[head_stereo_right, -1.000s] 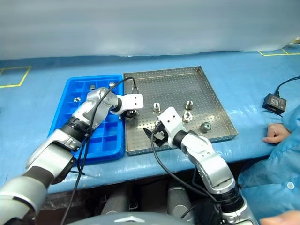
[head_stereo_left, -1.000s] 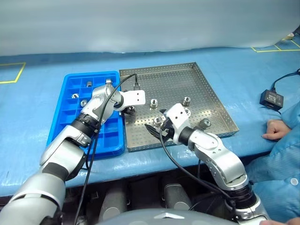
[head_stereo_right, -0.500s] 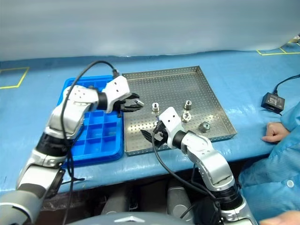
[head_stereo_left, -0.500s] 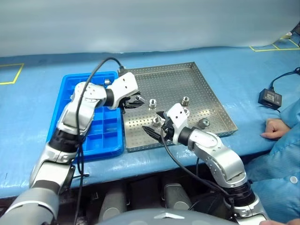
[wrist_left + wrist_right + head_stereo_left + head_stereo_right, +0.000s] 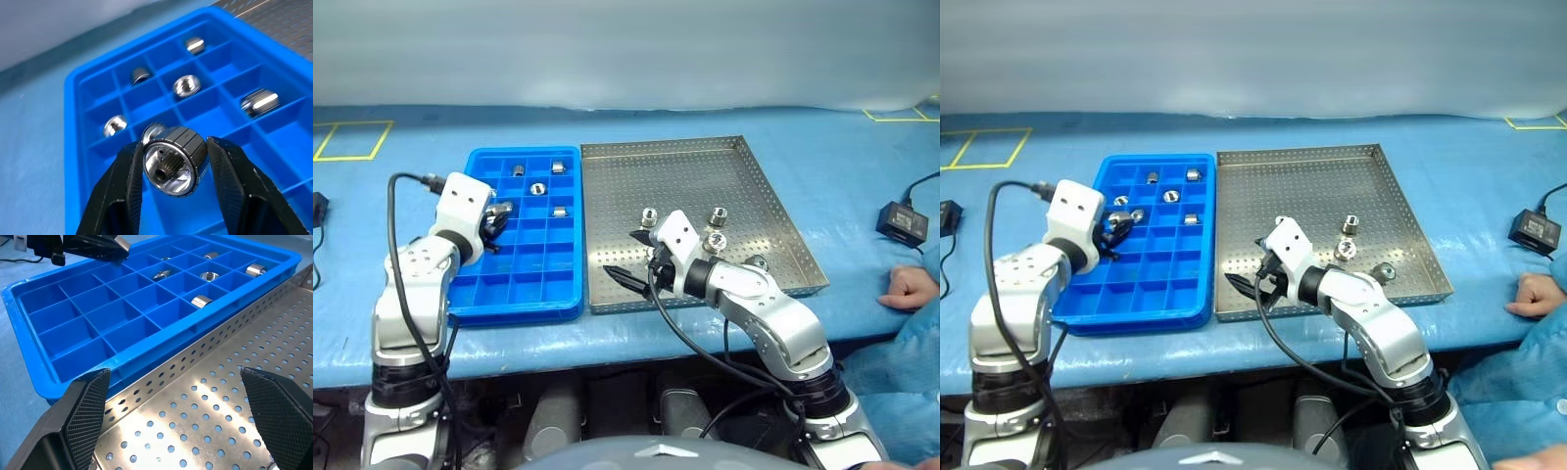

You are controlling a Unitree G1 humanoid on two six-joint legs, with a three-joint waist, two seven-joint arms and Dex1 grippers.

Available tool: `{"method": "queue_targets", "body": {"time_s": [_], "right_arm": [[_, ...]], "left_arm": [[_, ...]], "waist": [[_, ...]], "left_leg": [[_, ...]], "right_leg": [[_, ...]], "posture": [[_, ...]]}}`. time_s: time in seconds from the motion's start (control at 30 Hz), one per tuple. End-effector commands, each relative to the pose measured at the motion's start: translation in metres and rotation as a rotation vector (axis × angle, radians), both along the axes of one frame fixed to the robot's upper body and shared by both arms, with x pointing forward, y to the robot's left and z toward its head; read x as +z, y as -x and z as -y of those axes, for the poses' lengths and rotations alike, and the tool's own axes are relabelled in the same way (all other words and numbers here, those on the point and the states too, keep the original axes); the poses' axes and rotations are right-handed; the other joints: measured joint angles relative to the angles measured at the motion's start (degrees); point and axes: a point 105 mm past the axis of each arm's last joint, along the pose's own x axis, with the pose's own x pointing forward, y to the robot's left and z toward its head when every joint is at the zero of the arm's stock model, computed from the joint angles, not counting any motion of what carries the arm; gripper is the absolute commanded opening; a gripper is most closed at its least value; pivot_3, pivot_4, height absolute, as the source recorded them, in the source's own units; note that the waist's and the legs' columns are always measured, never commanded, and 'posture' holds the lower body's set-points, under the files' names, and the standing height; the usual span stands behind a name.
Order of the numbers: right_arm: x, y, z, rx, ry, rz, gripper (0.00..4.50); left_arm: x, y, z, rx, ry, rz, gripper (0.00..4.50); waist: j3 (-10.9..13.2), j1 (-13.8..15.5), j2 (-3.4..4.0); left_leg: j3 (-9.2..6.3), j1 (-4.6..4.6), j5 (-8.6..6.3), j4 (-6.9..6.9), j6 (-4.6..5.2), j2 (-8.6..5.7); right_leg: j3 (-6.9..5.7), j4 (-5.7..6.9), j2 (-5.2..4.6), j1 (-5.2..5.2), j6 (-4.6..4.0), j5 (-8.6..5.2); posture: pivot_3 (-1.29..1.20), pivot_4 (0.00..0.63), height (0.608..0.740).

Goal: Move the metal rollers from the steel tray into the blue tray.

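The left gripper [image 5: 171, 169] is pinching a small shiny metal roller [image 5: 173, 159] above the bright blue gridded plastic tray [image 5: 470, 305]; it should be lowering over an empty compartment before releasing. The right gripper [image 5: 176, 416] is waiting spread over the perforated steel tray [image 5: 705, 147].

Left claw [image 5: 494, 223] over blue tray [image 5: 524, 299]

No text, labels, brands, numbers or signs can be read anywhere.
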Motion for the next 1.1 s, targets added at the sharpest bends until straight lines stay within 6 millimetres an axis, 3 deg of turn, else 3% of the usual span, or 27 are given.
{"method": "queue_targets", "body": {"time_s": [0.03, 0.27, 0.43, 0.63, 0.67, 0.87, 1.0, 1.1], "right_arm": [[0.008, 0.000, -0.003, 0.018, 0.000, 0.028, 4.50], [0.007, 0.000, -0.001, 0.006, 0.006, 0.025, 4.50], [0.007, 0.001, 0.001, 0.003, 0.017, 0.029, 4.50], [0.006, 0.001, 0.003, -0.011, 0.030, 0.031, 4.50], [0.006, 0.001, 0.003, -0.016, 0.032, 0.031, 4.50], [0.007, 0.000, 0.013, -0.061, 0.063, 0.049, 4.50], [0.008, 0.001, 0.028, -0.122, 0.104, 0.063, 4.50], [0.002, 0.006, 0.042, -0.167, 0.173, 0.061, 4.50]], "left_arm": [[0.001, -0.002, -0.013, 0.102, -0.023, 0.028, 1.75], [-0.012, -0.015, -0.016, 0.169, 0.017, 0.028, 1.75], [-0.022, -0.024, -0.007, 0.144, 0.045, 0.005, 1.75], [-0.006, -0.028, 0.002, 0.131, 0.094, 0.095, 3.60], [0.001, -0.030, 0.011, 0.084, 0.136, 0.130, 3.94], [0.047, -0.021, 0.100, -0.429, 0.403, 0.247, 3.94], [0.037, -0.006, 0.158, -0.786, 0.334, 0.105, 3.94], [0.015, -0.007, 0.178, -0.903, 0.207, -0.016, 3.94]], "waist": [[0.0, 0.6, 0.00], [0.0, 0.9, -0.01], [0.0, 0.9, -0.01], [0.0, 0.9, -0.01], [0.0, 0.9, -0.01], [0.0, 0.7, -0.01], [0.0, 0.5, 0.01], [0.0, 0.1, 0.02]], "left_leg": [[0.01, 0.00, 0.00, 0.00, 0.00, 0.00], [0.00, -0.08, -0.01, -0.02, 0.00, 0.00], [0.00, -0.10, -0.01, -0.04, 0.00, -0.01], [-0.01, -0.10, -0.01, -0.04, -0.01, 0.00], [0.00, -0.11, -0.01, -0.04, 0.00, 0.00], [-0.02, -0.19, -0.01, -0.06, 0.00, 0.00], [0.01, -0.19, -0.03, -0.07, 0.02, -0.04], [0.04, -0.18, -0.04, -0.07, 0.05, -0.09]], "right_leg": [[0.00, -0.01, -0.01, 0.00, 0.00, 0.00], [-0.02, -0.12, -0.02, -0.02, -0.01, 0.01], [-0.04, -0.13, -0.03, -0.03, -0.02, 0.01], [-0.05, -0.14, -0.04, -0.03, -0.02, 0.02], [-0.05, -0.15, -0.04, -0.03, -0.02, 0.02], [-0.08, -0.25, -0.06, -0.06, -0.17, 0.11], [-0.07, -0.31, -0.06, -0.04, -0.09, 0.05], [-0.04, -0.36, -0.05, -0.03, -0.02, 0.02]], "posture": [[0.07, 0.150, 0.740], [0.06, 0.150, 0.740], [0.04, 0.150, 0.740], [0.03, 0.150, 0.740], [0.02, 0.150, 0.740], [0.00, 0.150, 0.740], [-0.03, 0.150, 0.740], [-0.06, 0.150, 0.740]]}}
